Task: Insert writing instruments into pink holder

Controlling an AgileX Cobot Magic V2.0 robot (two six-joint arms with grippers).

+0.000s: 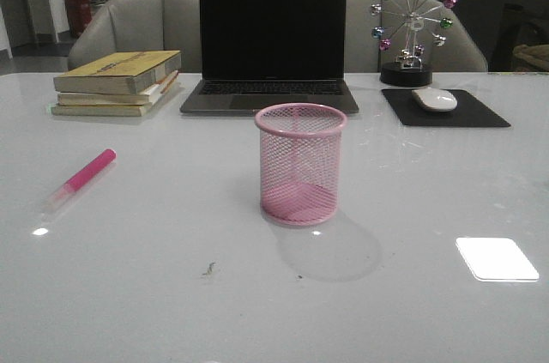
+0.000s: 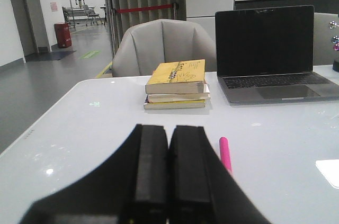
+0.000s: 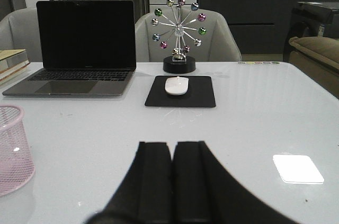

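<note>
Round pink wire-mesh holder (image 1: 301, 164) stands upright at the middle of the white glossy bench (image 1: 154, 294), nothing visible inside it. Magenta pink highlighter pen with whitish translucent cap (image 1: 81, 179) lies flat toward the left edge, well apart from the holder. No green pen is visible in any view. Left jaws (image 2: 169, 171) are clenched with nothing between them, well away from the pen. Right jaws (image 3: 172, 181) are likewise clenched and hold nothing. Stacked books (image 1: 117, 82), black laptop (image 1: 271, 44) and white mouse on black pad (image 1: 435, 99) line the far edge.

pink pen (image 2: 225, 153) lower end behind left fingers (image 2: 151, 176), pink holder (image 3: 13, 147) cut by edge
</note>
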